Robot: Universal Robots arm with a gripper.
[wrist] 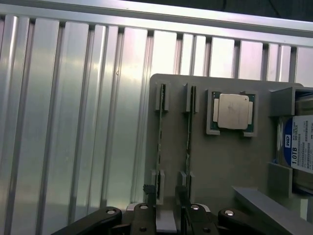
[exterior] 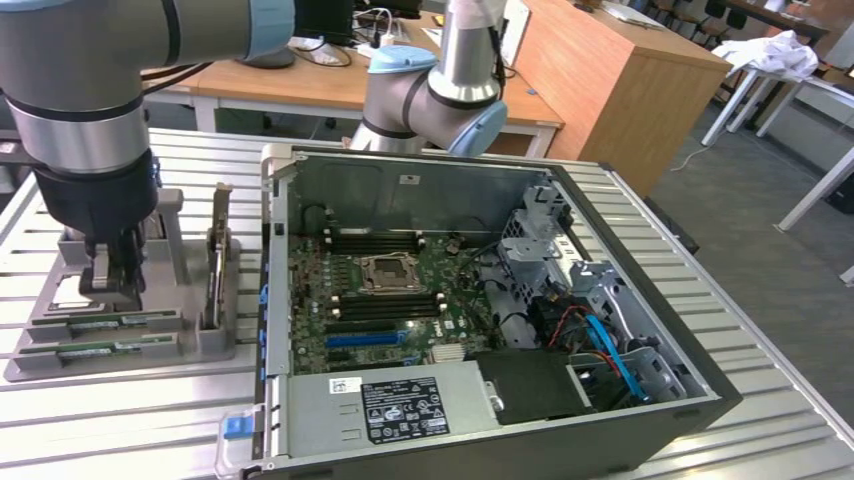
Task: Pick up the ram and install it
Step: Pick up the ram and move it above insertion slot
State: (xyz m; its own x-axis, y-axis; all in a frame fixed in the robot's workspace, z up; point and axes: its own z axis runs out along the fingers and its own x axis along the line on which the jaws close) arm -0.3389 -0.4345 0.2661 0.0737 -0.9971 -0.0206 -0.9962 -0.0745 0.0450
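The pick-up step is in hand, I judge. The gripper (exterior: 112, 288) hangs open and empty over the grey fixture tray (exterior: 200, 345) at the exterior view's left, just above the ram (wrist: 160, 142) (two sticks on edge). A grip calls for jaws squarely astride one thin edge.

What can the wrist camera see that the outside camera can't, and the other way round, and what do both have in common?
Wrist view's extra: a blue-labelled hard drive, seated in the grey holder.

Exterior view's extras: the open computer case with its motherboard, the arm itself, and a wooden desk behind.

Shared: the holder, the square silver processor chip, the two green ram sticks, the open gripper over the holder, and the slatted metal table.
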